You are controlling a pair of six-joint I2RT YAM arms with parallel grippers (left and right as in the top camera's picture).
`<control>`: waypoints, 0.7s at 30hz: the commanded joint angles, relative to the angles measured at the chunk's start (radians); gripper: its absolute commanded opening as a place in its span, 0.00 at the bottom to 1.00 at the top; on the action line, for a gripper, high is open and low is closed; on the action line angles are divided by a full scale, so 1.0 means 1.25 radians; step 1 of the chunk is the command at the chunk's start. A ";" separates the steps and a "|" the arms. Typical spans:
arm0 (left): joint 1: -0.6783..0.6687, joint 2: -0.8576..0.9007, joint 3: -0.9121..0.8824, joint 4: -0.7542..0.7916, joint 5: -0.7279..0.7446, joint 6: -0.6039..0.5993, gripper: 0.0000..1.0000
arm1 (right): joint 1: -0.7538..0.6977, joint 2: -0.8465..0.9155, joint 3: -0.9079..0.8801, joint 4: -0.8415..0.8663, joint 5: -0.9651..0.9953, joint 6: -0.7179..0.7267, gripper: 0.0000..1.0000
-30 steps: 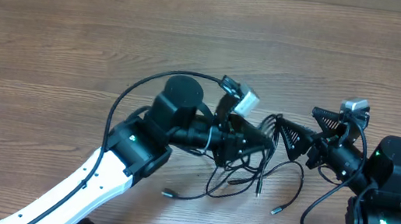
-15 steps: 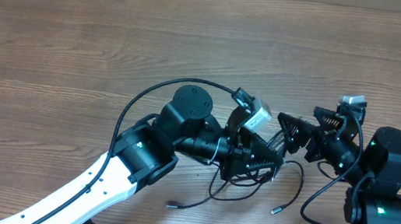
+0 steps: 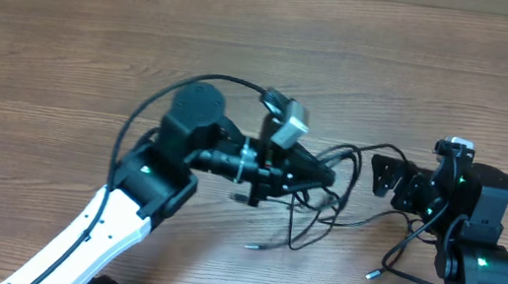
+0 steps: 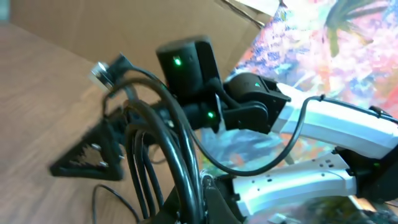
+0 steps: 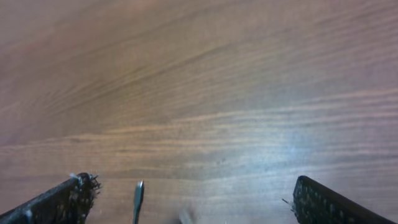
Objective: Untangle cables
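Black cables (image 3: 312,200) — pinched in left gripper (image 3: 327,178) above wooden table (image 3: 70,36).

A robotics lab: white robot arm (image 3: 110,231) on wooden table (image 3: 50,34)

In the left wrist view the cables (image 4: 177,155) are blurred and run off the bottom edge. Overhead, the left pincer (image 3: 325,178) hides the cords beneath it. The right pincer (image 5: 189,186) shows only cropped fingertips, and the plug (image 5: 138,200) between them is also cut off.
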 commanded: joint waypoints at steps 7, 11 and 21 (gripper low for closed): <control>0.040 -0.026 0.013 0.005 0.030 0.031 0.04 | -0.002 -0.003 0.006 0.041 -0.483 -0.085 1.00; 0.064 -0.026 0.013 -0.001 0.031 0.054 0.04 | -0.002 -0.003 0.006 0.139 -0.692 -0.085 1.00; 0.087 -0.026 0.013 -0.001 0.098 0.050 0.04 | -0.002 -0.003 0.006 0.295 -0.932 -0.076 1.00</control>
